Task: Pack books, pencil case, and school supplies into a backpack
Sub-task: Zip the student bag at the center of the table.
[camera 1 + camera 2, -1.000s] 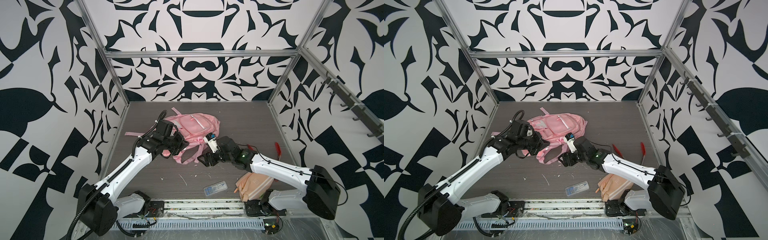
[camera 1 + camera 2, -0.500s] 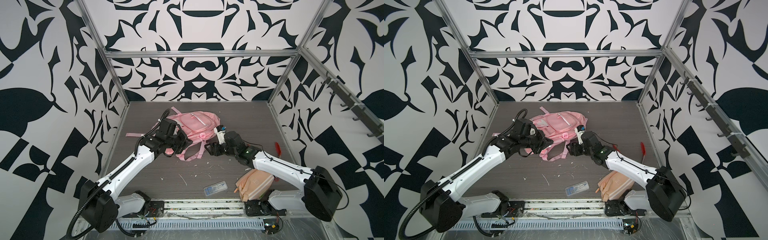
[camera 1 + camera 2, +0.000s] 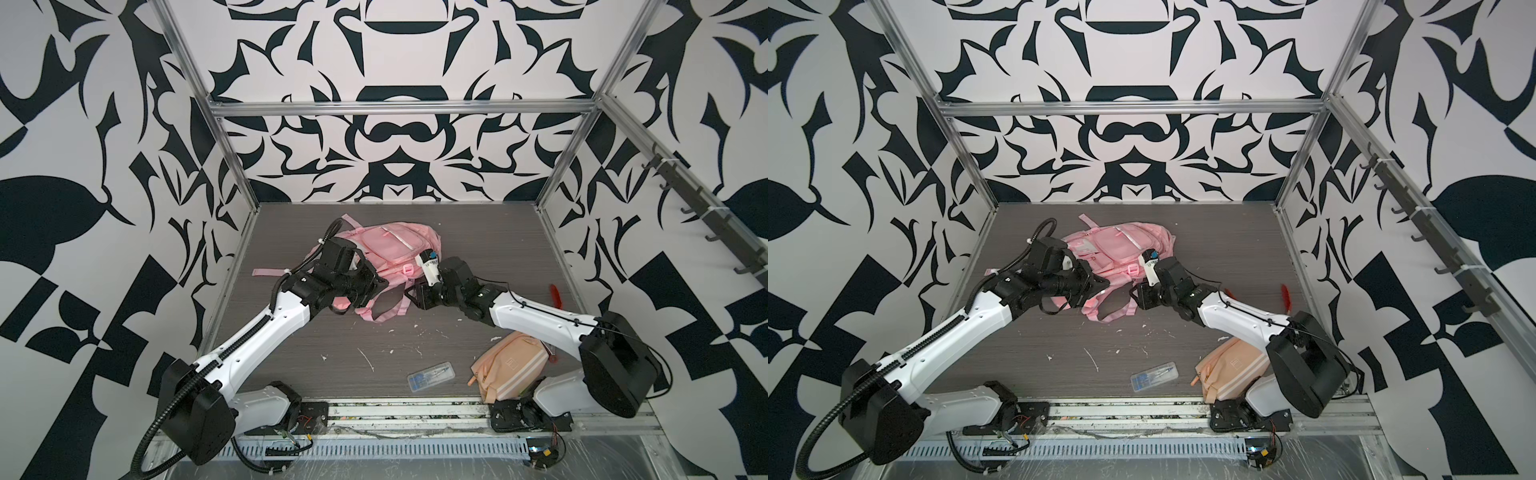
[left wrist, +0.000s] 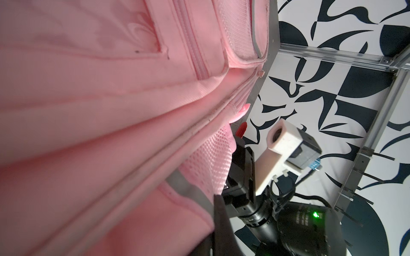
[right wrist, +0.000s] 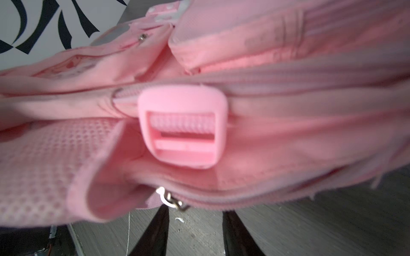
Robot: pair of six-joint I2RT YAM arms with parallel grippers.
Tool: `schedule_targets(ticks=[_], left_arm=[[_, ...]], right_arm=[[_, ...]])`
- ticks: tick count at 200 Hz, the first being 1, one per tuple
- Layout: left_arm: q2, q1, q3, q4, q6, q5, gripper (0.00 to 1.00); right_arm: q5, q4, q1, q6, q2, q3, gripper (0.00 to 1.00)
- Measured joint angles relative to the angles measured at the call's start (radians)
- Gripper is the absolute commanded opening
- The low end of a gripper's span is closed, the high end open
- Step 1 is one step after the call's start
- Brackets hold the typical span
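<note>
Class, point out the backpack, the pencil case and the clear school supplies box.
backpack (image 3: 388, 245): in a top view, on its front pocket panel.
pencil case (image 3: 498, 374): in a top view, on its peach side, mid-length.
school supplies box (image 3: 431, 376): in a top view, on its clear lid.

No writing can be read. The pencil case (image 3: 511, 368), well apart from the right gripper (image 5: 196, 212), bears an illegible square mark.

In the right wrist view the backpack (image 5: 288, 66) is blurred and cropped by the edges. The pencil case (image 3: 511, 368) is partly hidden by the right arm (image 3: 536, 320), and the contents of the clear box (image 3: 430, 376) cannot be made out.
</note>
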Motion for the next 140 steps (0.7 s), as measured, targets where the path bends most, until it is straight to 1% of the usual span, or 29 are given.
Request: schedule_targets(ticks=[21,39,50,71,119,140], left_arm=[[0.0,0.0,0.0,0.0,-0.004,0.0,0.0],[0.0,0.0,0.0,0.001,-0.005,0.0,0.0],[0.0,0.0,0.0,0.003,-0.006,0.0,0.0],[0.0,0.0,0.0,0.014,-0.007,0.001,0.0],[0.0,0.0,0.0,0.021,-0.01,0.002,0.0],[0.0,0.0,0.0,0.022,-0.013,0.003,0.0]], right_arm=[[-0.007,0.01,0.0,-0.004,-0.001,0.008,0.46],[-0.012,0.013,0.0,-0.008,0.0,0.011,0.45],[-0.015,0.015,0.0,-0.008,0.004,0.013,0.42],[-0.022,0.026,0.0,-0.006,0.019,0.019,0.33],[-0.036,0.037,0.0,-0.011,0.032,0.034,0.2],[-0.036,0.04,0.0,-0.013,0.032,0.034,0.12]])
